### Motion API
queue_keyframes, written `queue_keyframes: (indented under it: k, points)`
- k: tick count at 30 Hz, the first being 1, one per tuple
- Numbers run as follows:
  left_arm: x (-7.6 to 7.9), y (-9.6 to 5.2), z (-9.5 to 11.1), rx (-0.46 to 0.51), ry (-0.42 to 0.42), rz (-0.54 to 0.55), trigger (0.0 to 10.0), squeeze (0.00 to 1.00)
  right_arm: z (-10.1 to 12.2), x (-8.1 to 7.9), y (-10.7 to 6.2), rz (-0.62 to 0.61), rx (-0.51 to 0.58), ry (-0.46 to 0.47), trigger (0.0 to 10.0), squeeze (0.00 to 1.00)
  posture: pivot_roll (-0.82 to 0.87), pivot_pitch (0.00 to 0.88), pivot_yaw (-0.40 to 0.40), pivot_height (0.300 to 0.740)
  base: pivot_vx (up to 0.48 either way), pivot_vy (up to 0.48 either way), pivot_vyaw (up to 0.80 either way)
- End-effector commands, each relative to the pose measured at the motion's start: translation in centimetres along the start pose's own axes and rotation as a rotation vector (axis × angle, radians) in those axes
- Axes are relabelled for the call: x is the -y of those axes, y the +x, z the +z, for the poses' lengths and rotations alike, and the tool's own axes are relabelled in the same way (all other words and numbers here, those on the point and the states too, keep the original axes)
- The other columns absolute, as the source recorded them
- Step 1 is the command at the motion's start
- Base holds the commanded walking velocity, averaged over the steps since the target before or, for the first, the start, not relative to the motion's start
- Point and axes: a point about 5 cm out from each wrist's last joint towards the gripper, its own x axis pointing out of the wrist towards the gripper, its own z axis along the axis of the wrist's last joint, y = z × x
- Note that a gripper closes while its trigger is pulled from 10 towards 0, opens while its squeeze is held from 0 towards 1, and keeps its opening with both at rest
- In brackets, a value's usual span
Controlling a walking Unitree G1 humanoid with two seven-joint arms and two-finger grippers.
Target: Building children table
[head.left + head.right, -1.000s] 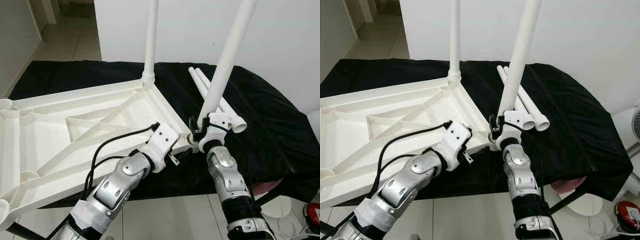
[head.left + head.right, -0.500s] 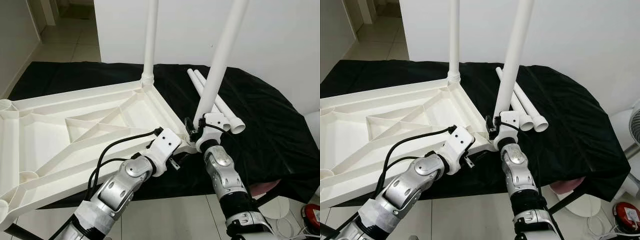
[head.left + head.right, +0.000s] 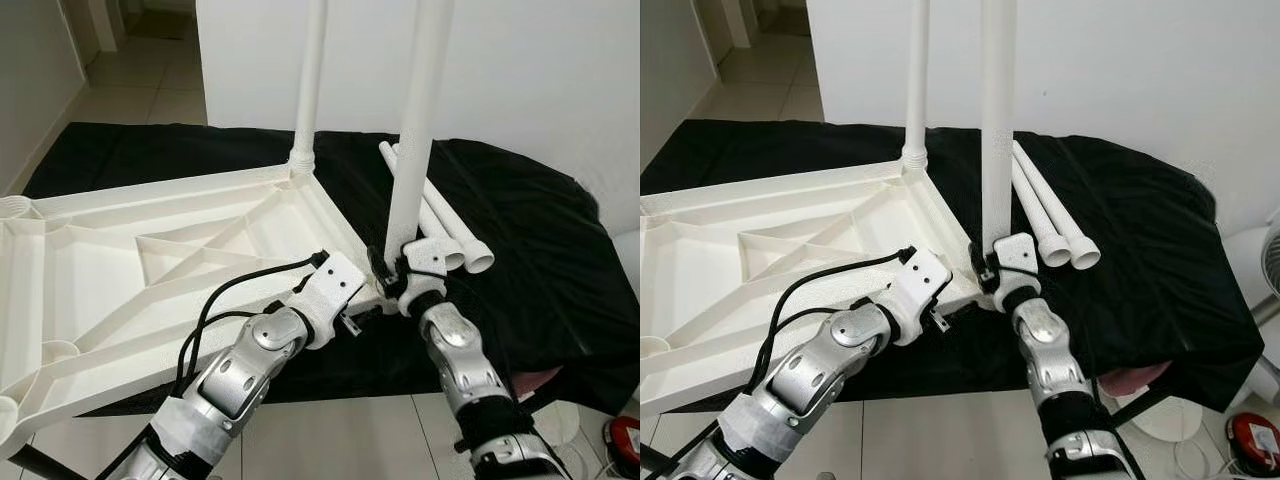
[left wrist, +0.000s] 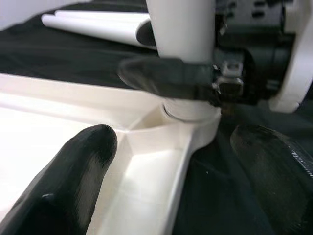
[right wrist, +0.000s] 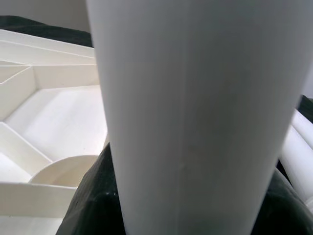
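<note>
The white table top (image 3: pixel 150 250) lies upside down on a black cloth. One white leg (image 3: pixel 308 90) stands in its far corner. My right gripper (image 3: pixel 396 270) is shut on a second leg (image 3: pixel 418 120), holding it upright with its foot on the near right corner socket (image 4: pixel 188 117). In the right wrist view this leg (image 5: pixel 195 107) is gripped between the black fingers (image 5: pixel 93 200). My left gripper (image 4: pixel 171 161) is open, one finger (image 4: pixel 68 181) over the table top and the other beyond the rim, just beside that corner. Two loose legs (image 3: pixel 445 215) lie on the cloth behind.
The black cloth (image 3: pixel 540 250) covers a low surface that ends at a white wall (image 3: pixel 540 70). Tiled floor (image 3: pixel 330 440) runs along the near edge. A red object (image 3: pixel 626 436) and a white round thing (image 3: pixel 1262 262) sit at the right.
The leg in my right gripper has swung from a rightward tilt to upright over the corner socket. My left gripper has stayed at the corner.
</note>
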Motion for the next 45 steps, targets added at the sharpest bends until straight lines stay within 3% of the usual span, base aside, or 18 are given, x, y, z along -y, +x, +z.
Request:
queue_keyframes:
  k: [1, 7, 15, 31, 36, 37, 45]
  points:
    - [0.1, 0.0, 0.4, 0.001, 0.017, -0.015, 10.0, 0.0, -2.5, -0.3, -1.2, 0.023, -0.108, 0.035, 10.0, 0.0, 0.0, 0.0, -0.08, 0.74, 0.0, 0.0, 0.0]
    - [-0.2, 0.0, 0.8, 0.011, 0.031, -0.012, 10.0, 0.0, -2.9, 0.0, -1.7, 0.019, -0.115, 0.068, 10.0, 0.0, 0.0, 0.0, -0.075, 0.74, 0.0, 0.0, 0.0]
    - [-0.5, -0.1, 1.3, 0.023, 0.051, 0.002, 10.0, 0.0, -4.0, 0.1, -2.0, -0.046, -0.158, 0.18, 10.0, 0.0, 0.0, 0.0, -0.08, 0.74, 0.0, 0.0, 0.0]
    - [-0.4, -0.2, 1.8, 0.04, 0.064, 0.007, 10.0, 0.0, -5.0, 0.8, -2.3, -0.125, -0.209, 0.278, 10.0, 0.0, -0.01, 0.0, -0.091, 0.74, 0.0, 0.0, 0.0]
    - [-0.3, -0.3, 1.9, 0.046, 0.069, 0.008, 10.0, 0.0, -5.5, 1.0, -2.6, -0.192, -0.219, 0.374, 10.0, 0.0, 0.0, 0.0, -0.094, 0.74, 0.0, 0.0, 0.0]
    - [-0.3, -0.3, 2.0, 0.048, 0.074, 0.009, 10.0, 0.0, -5.8, 1.0, -2.8, -0.231, -0.223, 0.429, 10.0, 0.0, 0.0, 0.0, -0.094, 0.74, 0.0, 0.0, 0.0]
    - [-0.2, -0.4, 2.1, 0.05, 0.076, 0.006, 10.0, 0.0, -6.1, 0.8, -3.0, -0.251, -0.233, 0.468, 10.0, 0.0, -0.01, 0.0, -0.093, 0.74, 0.0, 0.0, 0.0]
